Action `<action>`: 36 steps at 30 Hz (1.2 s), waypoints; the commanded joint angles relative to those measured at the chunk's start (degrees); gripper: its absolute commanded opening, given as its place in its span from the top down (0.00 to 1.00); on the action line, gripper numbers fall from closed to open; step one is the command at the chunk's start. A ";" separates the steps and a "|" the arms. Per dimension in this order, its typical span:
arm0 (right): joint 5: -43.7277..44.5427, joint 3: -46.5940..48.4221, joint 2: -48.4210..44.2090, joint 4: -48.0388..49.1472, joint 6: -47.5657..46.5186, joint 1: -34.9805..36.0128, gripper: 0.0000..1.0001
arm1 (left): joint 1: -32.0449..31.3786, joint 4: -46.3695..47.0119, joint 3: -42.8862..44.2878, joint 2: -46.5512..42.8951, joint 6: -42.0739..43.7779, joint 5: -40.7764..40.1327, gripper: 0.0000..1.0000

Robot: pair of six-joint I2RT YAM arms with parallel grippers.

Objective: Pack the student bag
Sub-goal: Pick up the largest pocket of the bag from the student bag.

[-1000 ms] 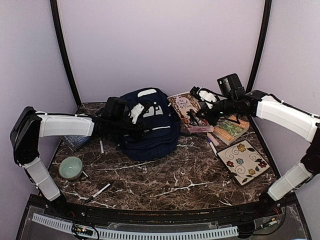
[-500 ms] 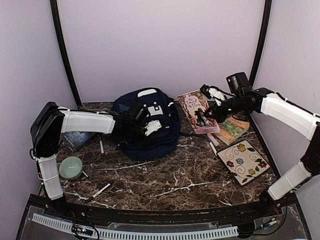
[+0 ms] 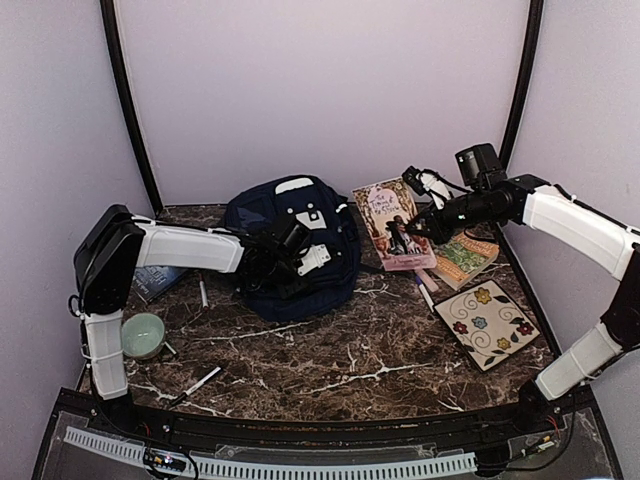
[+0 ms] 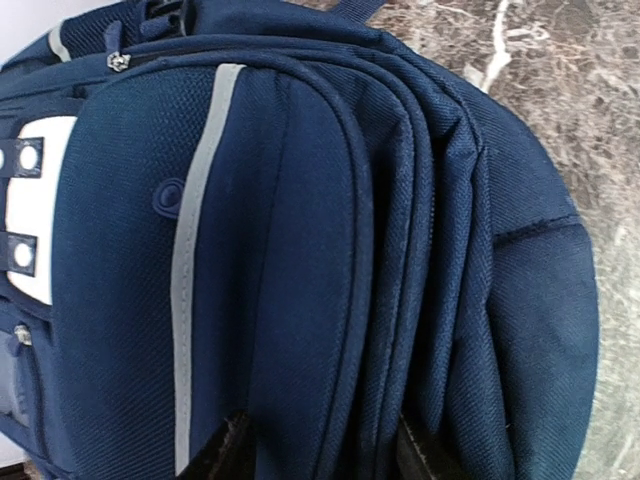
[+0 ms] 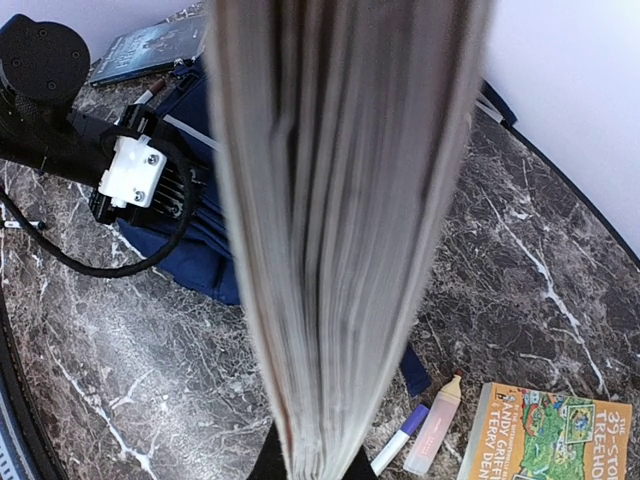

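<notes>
— Pale lilac walls on three sides, and a dark, white-veined marble table [image 3: 330, 355] under your arms. Your backpack [image 3: 335, 278] lies toward the back, a little left of the middle, with its white patches showing on top.

— And my left gripper [image 3: 300, 265]?

— It is down on the near part of the backpack. In your left wrist camera the two fingers [image 4: 228, 450] stand apart, with a ridge of navy fabric and zip seams between them. I cannot tell whether they are squeezing that ridge or only straddling it.

— The right one?

— Your right gripper [image 3: 403, 230] is pressed together on a pink book [image 3: 380, 205], just right of the backpack. It holds the book tilted up off the table. Your right wrist camera looks straight along the fanned page edges, with the marble well below.

— What lies near it?

— A green and orange book [image 3: 465, 258] lies flat on the table. Two markers [image 3: 425, 285] sit just beside its near-left corner, one pink, one white with a purple cap. Nearer you is a white tile [image 3: 487, 322] with painted flowers.

— On my left side?

— A green bowl [image 3: 141, 335] sits near the left edge, with a dark book [image 3: 150, 282] behind it by the wall. A white pen [image 3: 203, 293] lies between that book and the backpack, and another pen [image 3: 203, 380] lies near the front edge.
</notes>
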 commanded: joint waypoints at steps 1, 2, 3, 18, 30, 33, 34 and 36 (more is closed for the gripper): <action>-2.82 0.46 0.17 2.59 1.38 -0.23 1.00 | -0.05 7.05 0.84 0.35 1.63 -12.05 0.56; -3.17 0.24 0.04 2.67 1.60 -0.23 1.00 | -0.03 8.71 0.62 0.35 2.26 -13.51 0.57; -3.48 0.06 -0.11 2.77 1.82 -0.23 1.00 | -0.02 10.09 0.17 0.39 3.36 -14.36 0.59; -7.20 -2.13 -1.24 3.75 2.88 -0.23 1.00 | -0.60 15.37 1.89 -5.80 4.82 -12.18 1.00; -22.85 -2.96 2.00 0.29 10.96 -0.67 1.00 | -0.89 16.57 2.47 -14.60 1.07 -8.24 1.00; -25.22 -5.35 2.33 0.26 13.36 -0.67 1.00 | -0.95 15.85 3.19 -14.98 0.47 -6.95 1.00; -25.35 -6.77 2.09 0.96 14.19 -0.72 1.00 | -0.97 15.86 3.42 -15.24 0.01 -6.74 1.00; -27.04 -10.00 2.12 1.45 15.72 -0.76 1.00 | -0.98 16.30 3.47 -15.98 -1.35 -6.16 1.00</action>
